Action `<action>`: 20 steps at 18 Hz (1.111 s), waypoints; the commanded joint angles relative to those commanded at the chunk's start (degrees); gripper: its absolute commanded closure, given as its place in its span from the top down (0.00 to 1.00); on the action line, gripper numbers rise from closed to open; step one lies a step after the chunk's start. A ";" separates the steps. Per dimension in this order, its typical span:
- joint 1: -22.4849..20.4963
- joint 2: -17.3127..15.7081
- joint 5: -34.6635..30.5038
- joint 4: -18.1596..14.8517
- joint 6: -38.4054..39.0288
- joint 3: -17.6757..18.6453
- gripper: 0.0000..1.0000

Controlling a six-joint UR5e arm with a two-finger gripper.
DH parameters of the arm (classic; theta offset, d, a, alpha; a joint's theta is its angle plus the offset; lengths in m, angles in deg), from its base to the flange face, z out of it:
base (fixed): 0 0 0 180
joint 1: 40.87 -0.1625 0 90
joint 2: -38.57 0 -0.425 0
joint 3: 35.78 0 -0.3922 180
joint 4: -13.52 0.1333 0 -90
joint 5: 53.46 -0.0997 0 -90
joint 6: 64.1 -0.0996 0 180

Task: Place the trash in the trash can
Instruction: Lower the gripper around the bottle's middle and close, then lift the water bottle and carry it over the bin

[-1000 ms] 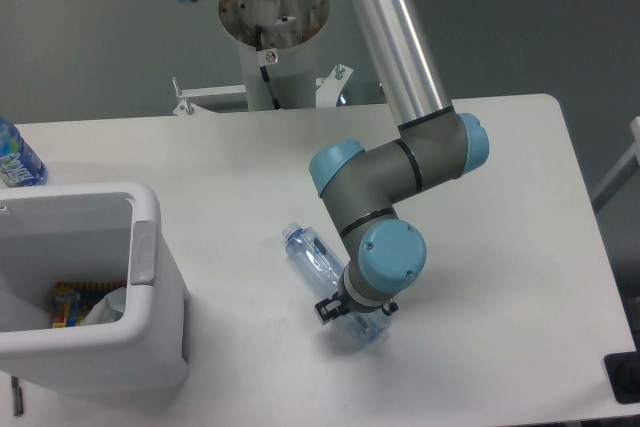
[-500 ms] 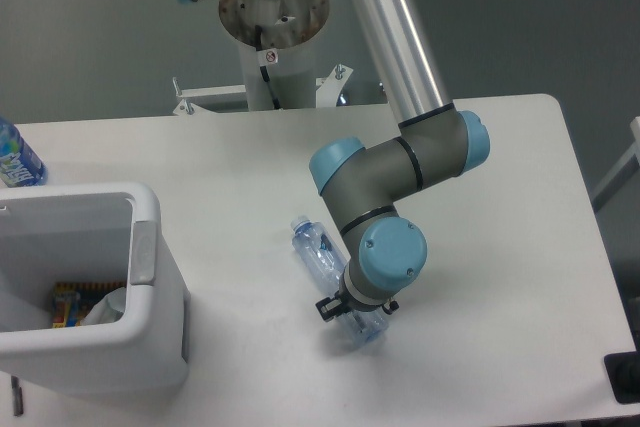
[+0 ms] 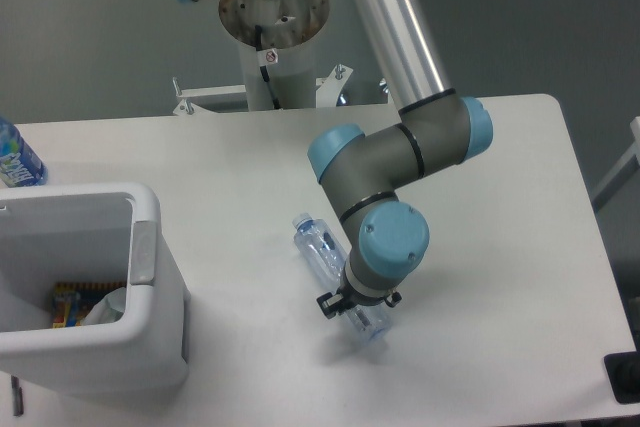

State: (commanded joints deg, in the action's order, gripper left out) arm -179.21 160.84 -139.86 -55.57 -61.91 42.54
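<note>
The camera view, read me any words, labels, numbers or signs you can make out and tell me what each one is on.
No text here reads clearly.
Small red-and-white round sticker on the robot's base column: a sign, too small to read.
Blue label on the bottle at the left edge: print is blurred, unreadable.
Colourful packaging inside the trash can: no legible words.
Clear bottle under the end effector: no label visible.

White table [image 3: 230, 162] with rounded corners, viewed from above. On it: a large white trash can [image 3: 150, 297] at the left front edge, a slim clear bluish bottle [image 3: 322, 247] lying near the centre, and a blue-labelled bottle [image 3: 15, 159] at the far left edge.
</note>
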 joint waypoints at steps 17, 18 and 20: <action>3.95 -12.04 6.07 26.71 0.35 -5.62 0.59; 4.30 -12.31 6.07 27.24 0.44 -6.76 0.59; 6.14 -13.19 6.07 27.60 0.52 -8.70 0.54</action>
State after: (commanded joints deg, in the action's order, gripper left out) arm -173.07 147.65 -133.79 -27.97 -61.38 33.84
